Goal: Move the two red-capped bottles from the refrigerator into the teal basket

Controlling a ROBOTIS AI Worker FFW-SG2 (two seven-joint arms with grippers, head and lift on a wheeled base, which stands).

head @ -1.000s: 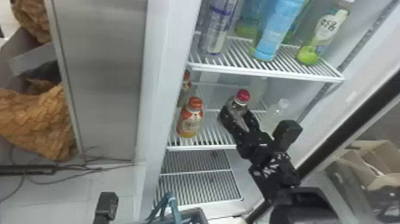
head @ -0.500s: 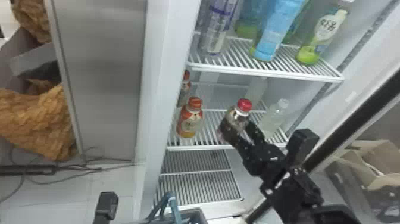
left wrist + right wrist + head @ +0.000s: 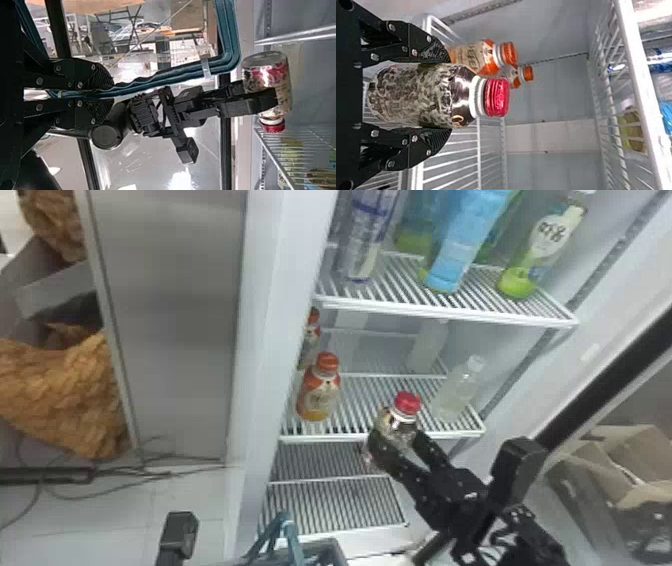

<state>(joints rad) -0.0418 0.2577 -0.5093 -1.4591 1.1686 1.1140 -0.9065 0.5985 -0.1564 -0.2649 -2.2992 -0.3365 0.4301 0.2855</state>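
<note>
Red-capped bottle [image 3: 399,425] nipped by its sides at the refrigerator's front

From where I stand, the bottle is a little right of and below the frame's centre in the head view, cap up, leaning slightly, by the front edge of the wire shelf [image 3: 345,437]. The right gripper [image 3: 449,95] has it, one flat finger on each side of the body below the shoulder. That's where I'd take it too: the cap [image 3: 497,97] is small, the shoulder slopes, and a grip there could slide.

It looks like smooth plastic in a dark mottled wrap, so I'd guess it's stiffish, might give a little if squeezed, and turns slippery if chilled and damp. If it's full, it'll want to swing base-down; I can't tell how full it is. Hardly fragile, but a drop would send it rolling.

Left of it on the shelf stand an orange-red-capped bottle [image 3: 319,395] and another [image 3: 310,337] behind; to its right, a clear bottle [image 3: 455,392]. Which makes the second of the pair, I can't say.

Down at the frame's bottom centre waits the teal basket [image 3: 330,546], its handle [image 3: 291,535] pinched between the left gripper's [image 3: 112,94] fingers. The bottle should go in slowly, base first, clear of that handle.
</note>
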